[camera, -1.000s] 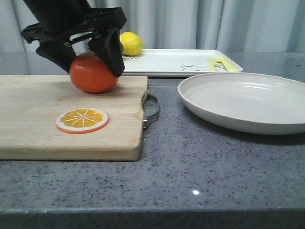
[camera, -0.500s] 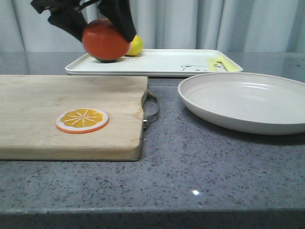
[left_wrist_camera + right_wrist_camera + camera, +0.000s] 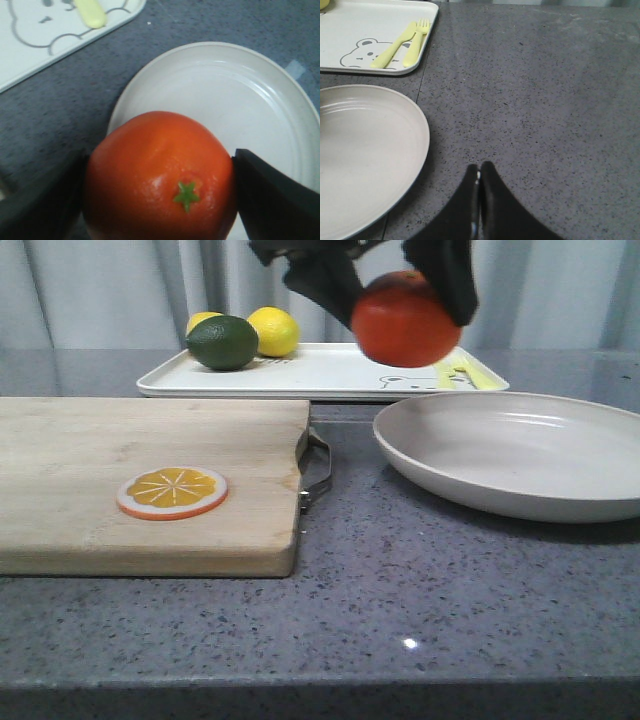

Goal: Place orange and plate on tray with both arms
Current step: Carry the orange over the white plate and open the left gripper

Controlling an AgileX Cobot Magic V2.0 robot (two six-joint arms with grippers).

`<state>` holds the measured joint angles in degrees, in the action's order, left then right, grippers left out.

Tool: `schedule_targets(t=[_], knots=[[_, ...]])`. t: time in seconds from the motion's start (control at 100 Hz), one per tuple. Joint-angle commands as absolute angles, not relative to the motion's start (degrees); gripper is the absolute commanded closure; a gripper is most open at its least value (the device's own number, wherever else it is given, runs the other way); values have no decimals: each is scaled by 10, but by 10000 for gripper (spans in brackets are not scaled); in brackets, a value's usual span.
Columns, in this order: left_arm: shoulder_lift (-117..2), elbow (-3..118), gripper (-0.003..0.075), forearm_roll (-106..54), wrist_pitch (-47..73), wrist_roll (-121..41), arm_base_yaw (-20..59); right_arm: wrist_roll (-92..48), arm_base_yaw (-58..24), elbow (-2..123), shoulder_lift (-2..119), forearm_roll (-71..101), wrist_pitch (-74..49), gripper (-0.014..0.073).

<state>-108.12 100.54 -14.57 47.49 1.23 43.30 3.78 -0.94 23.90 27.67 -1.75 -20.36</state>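
Where the front view hides it, right hand (image 3: 479, 172) clenched empty; left hand (image 3: 160, 192) grasping the orange (image 3: 159, 175).

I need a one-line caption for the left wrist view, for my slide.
Left pincer holds the orange above the empty plate, tray corner beyond.

Orange (image 3: 160, 175) in left claw (image 3: 159, 192) — above plate (image 3: 250, 100), tray (image 3: 45, 30) beyond
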Motion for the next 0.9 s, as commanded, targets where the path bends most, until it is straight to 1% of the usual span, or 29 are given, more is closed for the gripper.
schedule_targets(t=[0.0,0.15,0.26,0.78,0.83,0.89], knots=[[-1076,1049,405,-165,449,10,456,40,-7,261,283,-21,-160,659],[-1117,1075,405,-165,420,10,485,40,-7,261,283,-21,-160,659],[-1132,1086,405,-166,422,10,496,40,-7,261,283,-21,-160,659],[-1163,1086,402,-159,438,10,496,40,-7,261,283,-21,-160,659],[-1165,1086,386,-159,438,10,496,40,-7,261,283,-21,-160,659],[-1165,1086,322,-156,435,10,496,40,-7,261,283,-21,-160,659]])
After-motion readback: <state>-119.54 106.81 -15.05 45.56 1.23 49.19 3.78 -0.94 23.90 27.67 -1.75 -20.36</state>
